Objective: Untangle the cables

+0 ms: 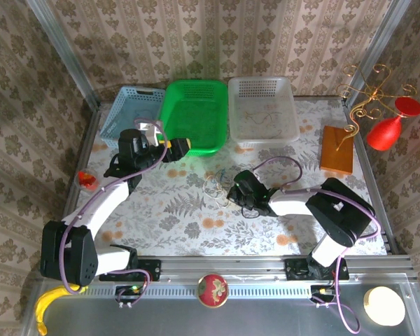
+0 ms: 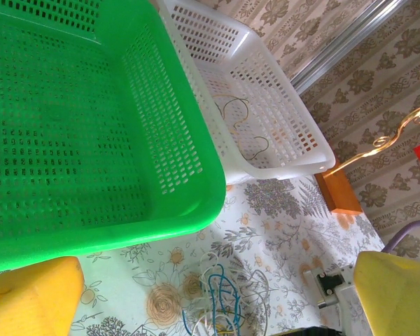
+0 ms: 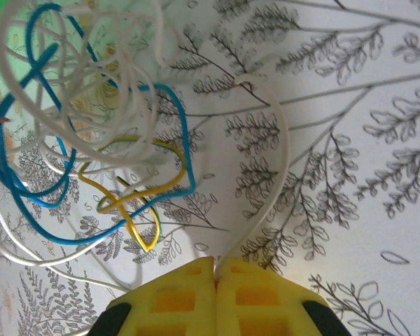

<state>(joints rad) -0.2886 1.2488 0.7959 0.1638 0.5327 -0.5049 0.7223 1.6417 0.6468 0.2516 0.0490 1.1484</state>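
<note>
The cables [image 1: 215, 187] lie in a loose tangle on the floral tablecloth at mid-table. In the right wrist view the tangle shows blue cable [image 3: 178, 119], yellow cable [image 3: 145, 234] and whitish loops [image 3: 91, 84]. My right gripper [image 3: 215, 264] is shut on a white cable [image 3: 280, 157] that arcs up from its yellow fingertips; overhead, this gripper [image 1: 232, 193] sits at the tangle's right edge. My left gripper [image 1: 183, 145] hovers by the green basket, open and holding nothing, and the tangle [image 2: 227, 297] lies on the cloth well away from its yellow fingers [image 2: 28, 301].
Three baskets line the back: blue [image 1: 136, 105], green [image 1: 169, 112], and white [image 1: 288, 115] with a thin tan cable [image 1: 262, 115] inside. A wooden block [image 1: 336, 148] and red glassware [image 1: 390, 129] stand at the right. A small red object [image 1: 87, 179] lies at the left edge.
</note>
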